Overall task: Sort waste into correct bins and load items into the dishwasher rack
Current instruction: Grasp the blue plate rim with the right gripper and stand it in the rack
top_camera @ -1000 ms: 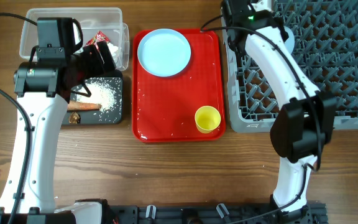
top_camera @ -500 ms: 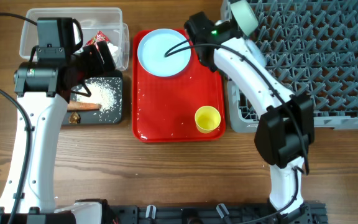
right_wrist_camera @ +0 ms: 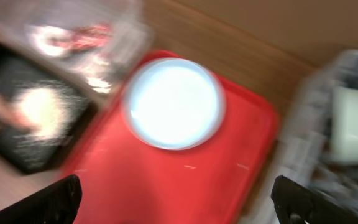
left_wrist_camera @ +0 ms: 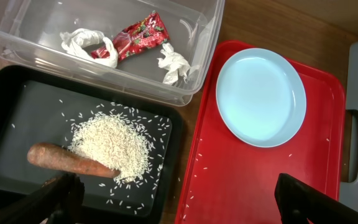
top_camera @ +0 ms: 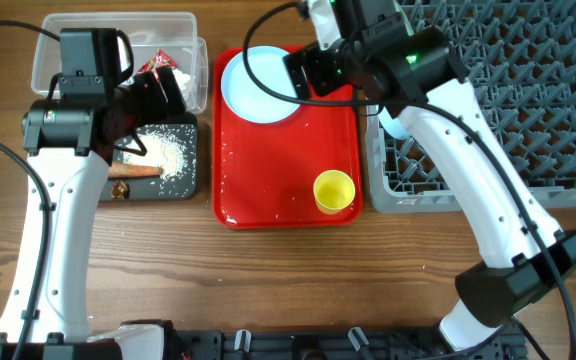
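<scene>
The light-blue plate point(top_camera: 258, 85) point(left_wrist_camera: 260, 96) point(right_wrist_camera: 174, 102) lies at the back of the red tray point(top_camera: 278, 170). The yellow cup point(top_camera: 334, 190) stands at the tray's front right. My right gripper point(top_camera: 306, 72) point(right_wrist_camera: 179, 200) hovers open and empty over the plate's right edge. A pale bowl point(top_camera: 393, 125) point(right_wrist_camera: 353, 124) rests in the left part of the grey dishwasher rack point(top_camera: 528, 120). The clear bin point(top_camera: 118, 35) holds the red wrapper point(left_wrist_camera: 138, 37) and white paper point(left_wrist_camera: 176, 65). The black bin point(top_camera: 183, 185) holds rice point(left_wrist_camera: 114, 143) and the carrot point(left_wrist_camera: 67, 158). My left gripper point(top_camera: 158, 92) point(left_wrist_camera: 176, 196) hangs open above the two bins.
Loose rice grains are scattered over the red tray point(left_wrist_camera: 260, 180) and the black bin's floor. The rack's grey rim and handle point(left_wrist_camera: 353, 143) border the tray on the right. Bare wooden table point(top_camera: 268, 280) runs along the front.
My right arm has swung left from the rack's back corner to above the plate, and its jaws have gone from shut to open. The left arm has not moved.
</scene>
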Tool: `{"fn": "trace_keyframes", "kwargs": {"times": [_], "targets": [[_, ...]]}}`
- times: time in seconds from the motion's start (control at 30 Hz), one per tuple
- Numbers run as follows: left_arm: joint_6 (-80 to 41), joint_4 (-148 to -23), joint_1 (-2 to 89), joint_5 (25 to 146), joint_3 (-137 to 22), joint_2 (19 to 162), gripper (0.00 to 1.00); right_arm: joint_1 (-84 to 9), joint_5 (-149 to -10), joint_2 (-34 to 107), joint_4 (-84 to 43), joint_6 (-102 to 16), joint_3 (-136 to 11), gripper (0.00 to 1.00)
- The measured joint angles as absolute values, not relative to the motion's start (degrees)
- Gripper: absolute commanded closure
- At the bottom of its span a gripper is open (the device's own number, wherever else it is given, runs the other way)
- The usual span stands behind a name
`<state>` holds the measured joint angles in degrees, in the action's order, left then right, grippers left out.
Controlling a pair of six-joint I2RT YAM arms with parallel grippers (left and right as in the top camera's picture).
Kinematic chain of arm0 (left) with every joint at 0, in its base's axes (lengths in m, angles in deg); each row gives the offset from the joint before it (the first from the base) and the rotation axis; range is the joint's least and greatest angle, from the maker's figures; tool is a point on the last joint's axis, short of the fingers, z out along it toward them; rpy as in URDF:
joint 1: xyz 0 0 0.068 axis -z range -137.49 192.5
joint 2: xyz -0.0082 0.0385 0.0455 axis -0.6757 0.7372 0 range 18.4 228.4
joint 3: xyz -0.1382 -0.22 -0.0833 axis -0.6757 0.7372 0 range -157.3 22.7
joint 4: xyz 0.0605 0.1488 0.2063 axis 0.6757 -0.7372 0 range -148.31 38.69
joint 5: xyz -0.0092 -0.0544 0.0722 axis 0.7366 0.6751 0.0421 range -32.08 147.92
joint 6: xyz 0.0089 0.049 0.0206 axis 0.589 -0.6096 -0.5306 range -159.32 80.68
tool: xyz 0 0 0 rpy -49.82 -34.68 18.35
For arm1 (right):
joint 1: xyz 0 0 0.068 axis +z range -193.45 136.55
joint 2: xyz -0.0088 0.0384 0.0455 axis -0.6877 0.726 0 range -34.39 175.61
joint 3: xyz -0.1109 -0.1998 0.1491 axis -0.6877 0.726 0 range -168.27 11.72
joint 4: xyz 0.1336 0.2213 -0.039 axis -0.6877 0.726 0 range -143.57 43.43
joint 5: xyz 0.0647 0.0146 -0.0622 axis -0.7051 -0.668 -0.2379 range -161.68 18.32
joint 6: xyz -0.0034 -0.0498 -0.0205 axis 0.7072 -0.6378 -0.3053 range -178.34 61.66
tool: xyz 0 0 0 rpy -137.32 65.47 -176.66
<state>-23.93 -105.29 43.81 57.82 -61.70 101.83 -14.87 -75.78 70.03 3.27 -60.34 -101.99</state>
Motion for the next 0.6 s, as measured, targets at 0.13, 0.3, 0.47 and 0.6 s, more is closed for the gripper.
{"fn": "trace_keyframes", "kwargs": {"times": [0.13, 0.3, 0.47, 0.6], "targets": [[-23.93, -105.31, 43.81, 57.82, -61.7, 101.83, 0.0, -14.02, -83.41, 72.35, -0.08, -50.9, -102.01, 0.12], [-23.93, -105.31, 43.81, 57.82, -61.7, 101.83, 0.0, -11.2, -73.03, 81.82, 0.03, -36.25, -101.99, 0.31], [-23.93, -105.31, 43.81, 57.82, -61.7, 101.83, 0.0, -11.46, -68.35, 95.5, -2.81, -25.24, -101.99, 0.5], [-23.93, -105.29, 43.81, 57.82, -61.7, 101.83, 0.0, -12.49, -67.82, 101.57, -5.89, -20.38, -101.99, 0.56]]}}
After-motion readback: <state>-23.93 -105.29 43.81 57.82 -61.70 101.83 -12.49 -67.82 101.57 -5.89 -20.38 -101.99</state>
